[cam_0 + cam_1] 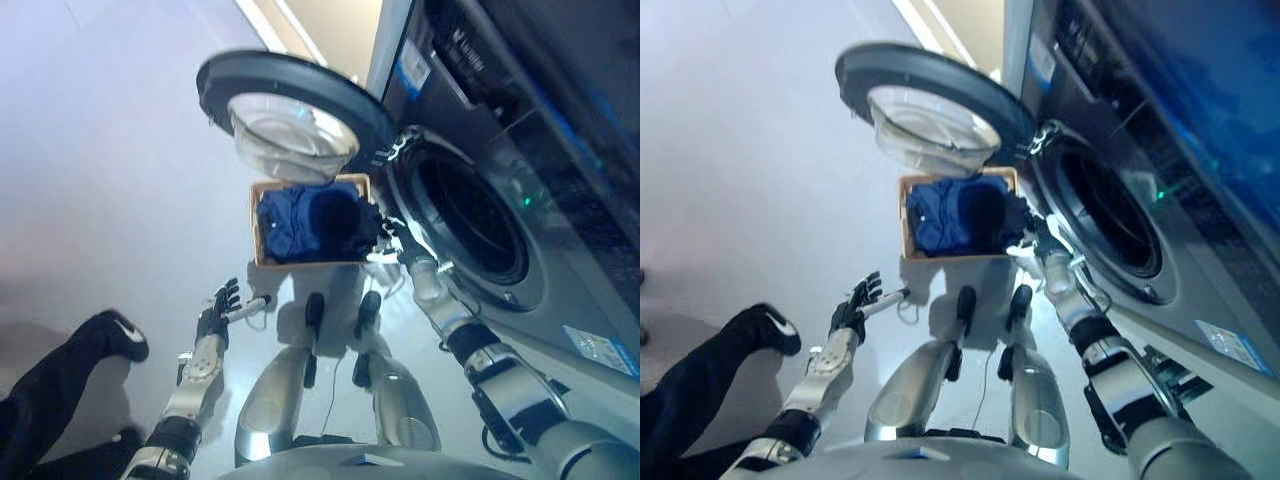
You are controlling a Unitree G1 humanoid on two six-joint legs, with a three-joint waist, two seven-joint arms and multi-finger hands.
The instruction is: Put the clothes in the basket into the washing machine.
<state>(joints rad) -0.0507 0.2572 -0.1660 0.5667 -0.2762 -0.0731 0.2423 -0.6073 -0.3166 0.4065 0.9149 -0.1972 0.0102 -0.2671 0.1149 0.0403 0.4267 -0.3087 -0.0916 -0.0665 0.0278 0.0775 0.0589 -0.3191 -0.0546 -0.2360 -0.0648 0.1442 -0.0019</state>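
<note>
Blue clothes [310, 225] fill the basket [259, 232] on the floor [110, 180], below the washer's [500, 180] open door [295, 100] (it swings out toward 10 o'clock from the drum [470, 215]). Right hand [385, 228] sits at the basket's 3 o'clock edge, dark against the cloth; whether its fingers grip anything I cannot tell. Left hand [216, 312] hangs free at the basket's 7 o'clock, fingers spread and holding nothing. A person's dark leg and shoe [120, 335] show at lower left.
</note>
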